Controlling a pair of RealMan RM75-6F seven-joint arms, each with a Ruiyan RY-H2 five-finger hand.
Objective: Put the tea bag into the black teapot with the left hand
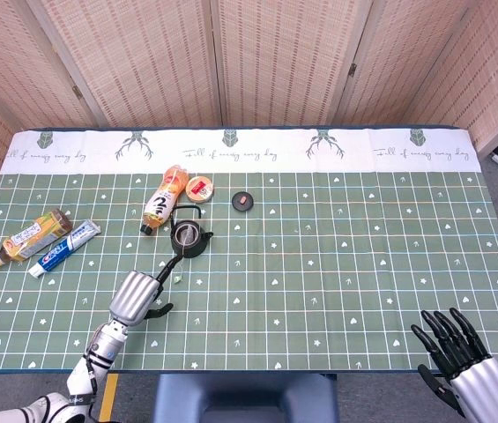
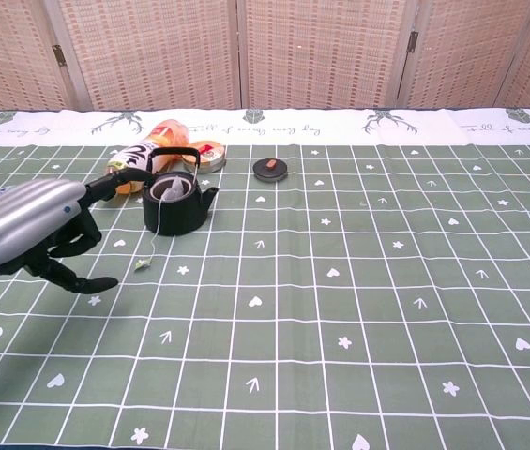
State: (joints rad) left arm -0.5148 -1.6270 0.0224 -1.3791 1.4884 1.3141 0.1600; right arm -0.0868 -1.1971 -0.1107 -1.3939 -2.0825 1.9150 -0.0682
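Note:
The black teapot (image 1: 187, 238) (image 2: 176, 203) stands lidless on the green cloth. The white tea bag (image 2: 169, 191) lies inside its opening. Its string runs over the rim down to a small tag (image 2: 143, 266) on the cloth at the pot's front left. My left hand (image 1: 138, 295) (image 2: 35, 234) hovers in front and left of the pot, fingers spread, holding nothing. My right hand (image 1: 460, 357) shows at the lower right of the head view, fingers apart and empty.
The teapot lid (image 1: 243, 201) (image 2: 270, 169) lies behind and right of the pot. An orange bottle (image 1: 162, 201) and a round tin (image 1: 200, 187) lie just behind it. A toothpaste tube (image 1: 63, 248) and a second bottle (image 1: 30, 236) lie far left.

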